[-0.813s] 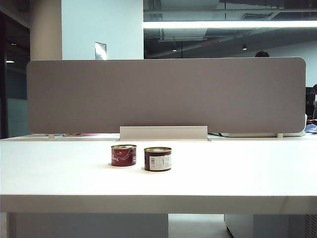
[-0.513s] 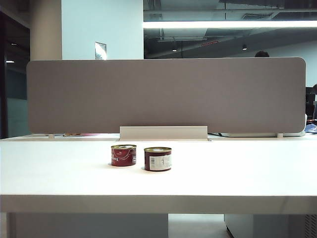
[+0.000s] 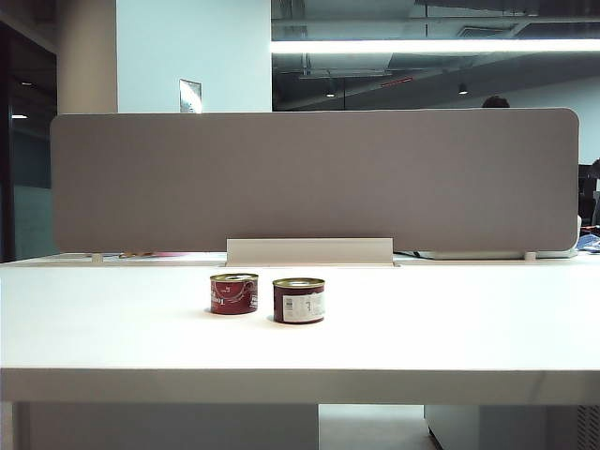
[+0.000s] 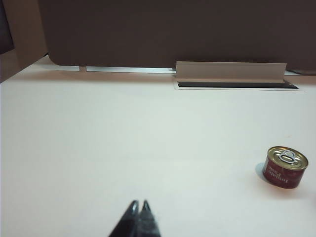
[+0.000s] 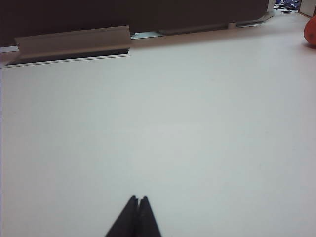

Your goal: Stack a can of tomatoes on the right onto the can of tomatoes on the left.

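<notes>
Exterior view shows the two tomato cans side by side near the middle of the white worktop, upright and just apart: the right can, with a pale label facing the camera, and the left can, set slightly farther back. Neither sits on the other, so the stacking has not begun; by my reading every step is still ahead: reaching, gripping the right can, lifting it, and setting it on the left can's lid.

No arm appears in the exterior view. From the left wrist view, the left gripper hangs over bare worktop with its fingers pressed together, holding nothing, and the left can stands well off to one side. From the right wrist view, the right gripper likewise has its fingers closed on nothing above empty worktop, and no can is visible there.

Behind the cans runs a grey divider panel with a pale cable tray at its foot.
</notes>
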You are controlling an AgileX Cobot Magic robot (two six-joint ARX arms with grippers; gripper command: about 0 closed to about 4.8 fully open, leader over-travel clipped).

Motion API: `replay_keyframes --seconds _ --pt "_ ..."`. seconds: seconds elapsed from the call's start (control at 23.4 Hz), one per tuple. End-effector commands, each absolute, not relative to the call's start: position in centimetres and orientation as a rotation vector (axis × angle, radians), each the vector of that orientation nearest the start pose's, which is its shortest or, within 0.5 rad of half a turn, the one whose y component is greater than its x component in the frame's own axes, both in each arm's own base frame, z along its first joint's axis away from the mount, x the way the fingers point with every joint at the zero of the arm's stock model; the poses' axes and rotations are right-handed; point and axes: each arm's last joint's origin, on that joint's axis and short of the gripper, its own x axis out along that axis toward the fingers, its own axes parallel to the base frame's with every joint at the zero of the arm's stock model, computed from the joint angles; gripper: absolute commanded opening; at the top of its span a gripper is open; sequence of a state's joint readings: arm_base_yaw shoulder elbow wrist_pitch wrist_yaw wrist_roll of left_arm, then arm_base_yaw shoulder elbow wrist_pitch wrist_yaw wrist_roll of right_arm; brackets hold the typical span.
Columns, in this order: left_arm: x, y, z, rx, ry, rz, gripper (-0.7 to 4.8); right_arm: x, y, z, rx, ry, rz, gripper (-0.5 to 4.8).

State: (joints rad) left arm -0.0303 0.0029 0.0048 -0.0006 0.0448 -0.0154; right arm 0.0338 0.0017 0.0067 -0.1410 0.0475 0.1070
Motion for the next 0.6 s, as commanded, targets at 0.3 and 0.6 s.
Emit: replay_keyframes --seconds 0.3,0.6 --pt "9.7 -0.4 16.8 -0.015 -0.019 -0.078 -0.06 9.6 0.9 16.2 0.239 0.08 0.206 -0.02" --pt "9.7 -0.4 16.7 -0.015 -0.019 -0.078 -0.06 9.0 0.8 19.3 0.233 0.009 0.215 -0.02"
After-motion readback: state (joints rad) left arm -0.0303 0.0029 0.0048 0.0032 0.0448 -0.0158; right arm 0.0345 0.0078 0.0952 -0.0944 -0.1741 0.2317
